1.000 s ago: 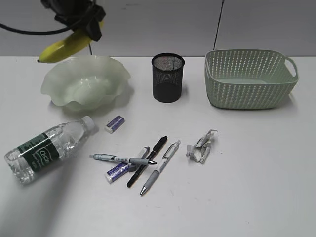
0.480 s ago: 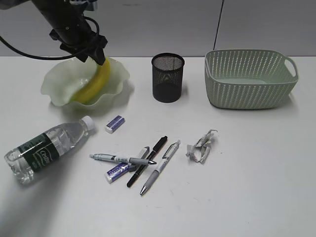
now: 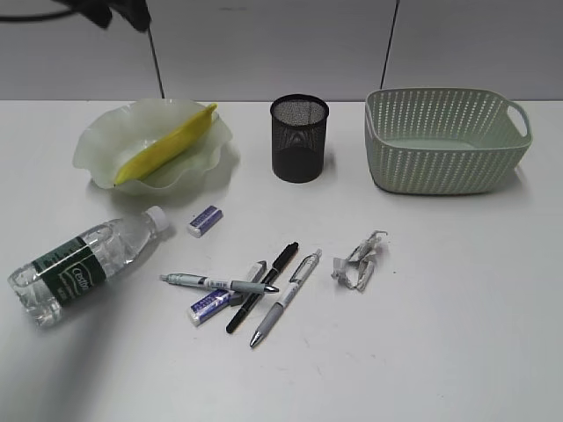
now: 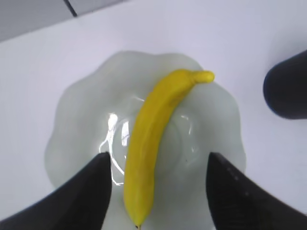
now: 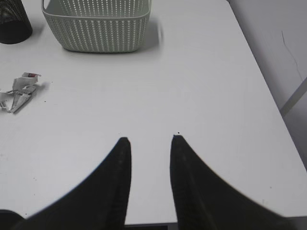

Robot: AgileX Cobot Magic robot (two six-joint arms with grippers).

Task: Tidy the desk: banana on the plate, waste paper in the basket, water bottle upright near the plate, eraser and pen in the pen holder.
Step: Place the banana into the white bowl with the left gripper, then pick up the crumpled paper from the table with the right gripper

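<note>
My left end effector [image 4: 156, 184] hangs above the plate [image 4: 81, 120] with its jaws spread wide and empty. The banana [image 4: 151, 143] lies across the plate, its stem tip over the ruffled rim. My right end effector [image 5: 148, 139] hovers over bare bench [image 5: 201, 86], jaws narrowly parted, holding nothing. The waste paper [image 3: 359, 261] lies on the bench in front of the basket [image 3: 444, 141]; the water bottle [image 3: 84, 262] lies on its side.
</note>
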